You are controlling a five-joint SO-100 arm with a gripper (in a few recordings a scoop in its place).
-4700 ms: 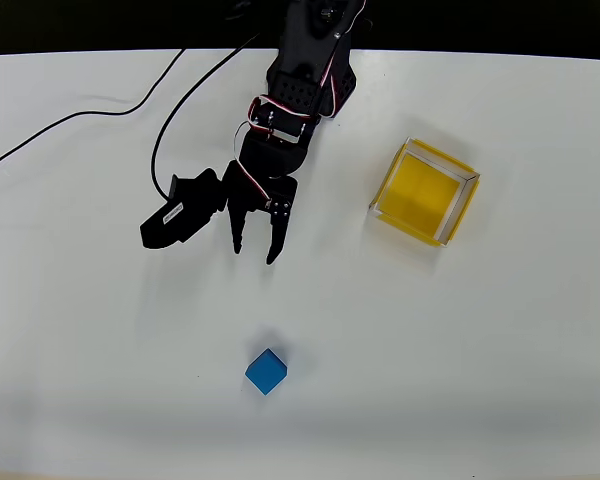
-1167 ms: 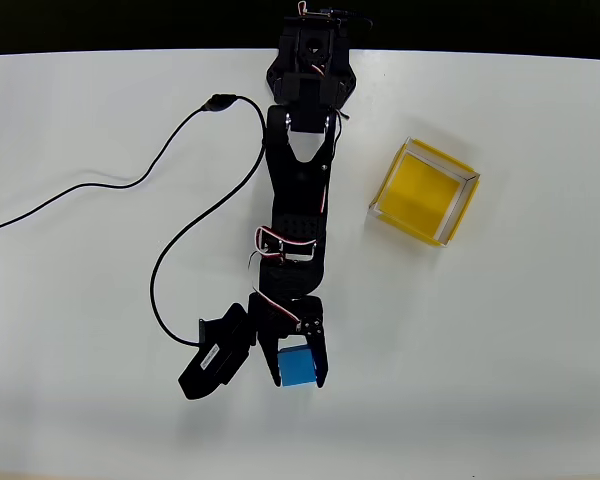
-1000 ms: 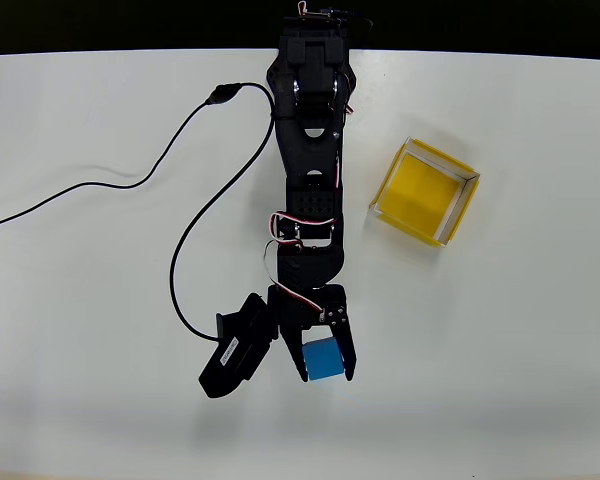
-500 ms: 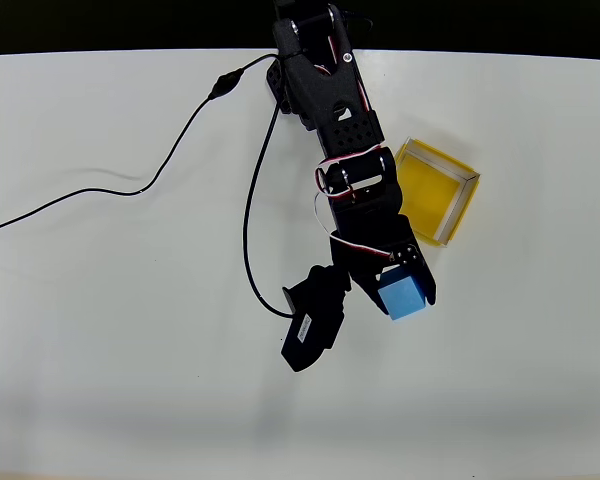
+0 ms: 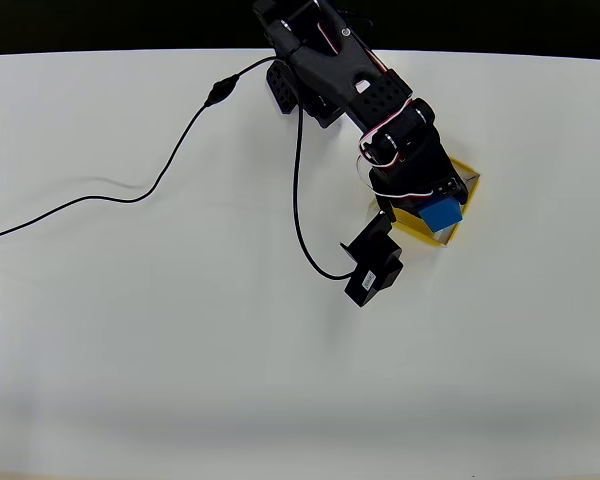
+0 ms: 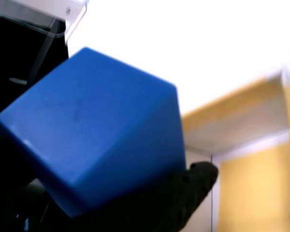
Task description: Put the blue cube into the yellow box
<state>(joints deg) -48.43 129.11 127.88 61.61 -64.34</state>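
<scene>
Arm (image 5: 355, 85) swung from the open table toward the yellow box (image 5: 468, 180). Blue cube (image 5: 442, 214), earlier loose on the table well apart from the box, then clamped in the jaws, now rides over the box's near corner. Black cable (image 5: 140, 190) dragged along, its loop redrawn beside the arm.

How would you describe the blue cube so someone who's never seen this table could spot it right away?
Follow the black arm from the top edge of the white table down to its gripper, at the right in the overhead view. The blue cube sits clamped there, over the yellow box. It is the one bright-blue thing among black, white and yellow.
</scene>
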